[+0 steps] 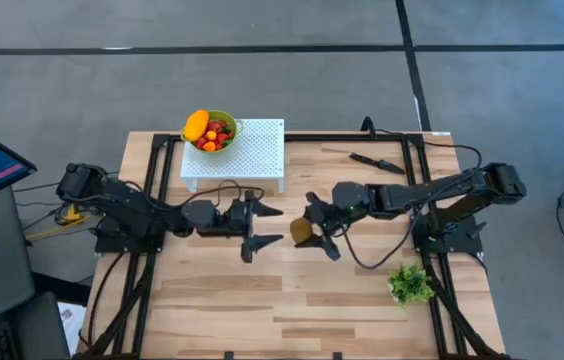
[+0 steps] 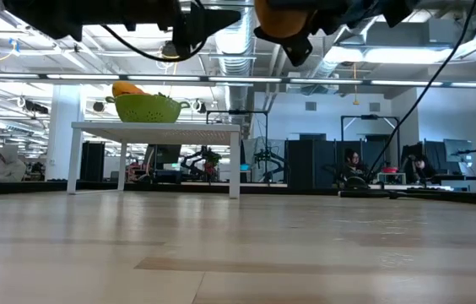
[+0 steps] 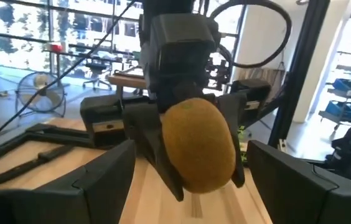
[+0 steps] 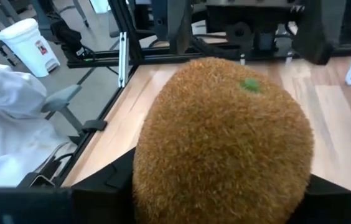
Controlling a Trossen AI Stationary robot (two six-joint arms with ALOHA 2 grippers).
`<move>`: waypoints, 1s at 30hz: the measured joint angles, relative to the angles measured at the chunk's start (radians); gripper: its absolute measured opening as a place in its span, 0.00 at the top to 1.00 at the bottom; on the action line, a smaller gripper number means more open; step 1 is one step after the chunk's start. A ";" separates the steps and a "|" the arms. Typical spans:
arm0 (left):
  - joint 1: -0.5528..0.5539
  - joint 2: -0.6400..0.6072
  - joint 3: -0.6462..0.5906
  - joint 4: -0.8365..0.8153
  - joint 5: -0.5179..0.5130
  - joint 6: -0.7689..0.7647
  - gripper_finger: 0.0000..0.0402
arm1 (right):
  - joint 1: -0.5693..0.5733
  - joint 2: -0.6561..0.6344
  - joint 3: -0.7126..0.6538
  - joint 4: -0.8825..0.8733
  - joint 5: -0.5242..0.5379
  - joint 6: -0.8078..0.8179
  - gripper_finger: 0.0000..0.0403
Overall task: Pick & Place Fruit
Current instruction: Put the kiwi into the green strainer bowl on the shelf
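Looks like a mid-air handoff. On the left, the left gripper (image 1: 264, 228) hangs above the table centre with its jaws spread wide and nothing in them, pointed at its partner. Behind it, the green bowl (image 1: 212, 131) of fruit sits on the white perforated stand (image 1: 252, 152). To the right, the right gripper (image 1: 314, 222) is clamped on the kiwi (image 1: 302, 232), held up off the wood just beside the left's fingertips. Next move probably needs the left jaws eased around the kiwi before the right lets go.
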 joint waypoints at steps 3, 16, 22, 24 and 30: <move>0.011 0.010 0.002 0.008 0.014 -0.020 0.25 | -0.006 0.000 0.000 0.016 0.000 -0.008 0.51; 0.029 0.149 0.149 0.008 0.064 0.030 0.25 | -0.026 -0.001 0.000 0.059 -0.004 -0.021 0.49; 0.061 0.163 0.180 0.014 0.083 0.017 0.25 | -0.011 0.000 0.000 0.060 0.000 -0.058 0.50; 0.072 0.163 0.183 0.013 0.109 -0.015 0.25 | -0.009 0.000 0.000 0.060 0.000 -0.060 0.49; 0.092 0.165 0.188 0.014 0.164 -0.047 0.30 | -0.017 0.000 0.000 0.071 -0.001 -0.060 0.49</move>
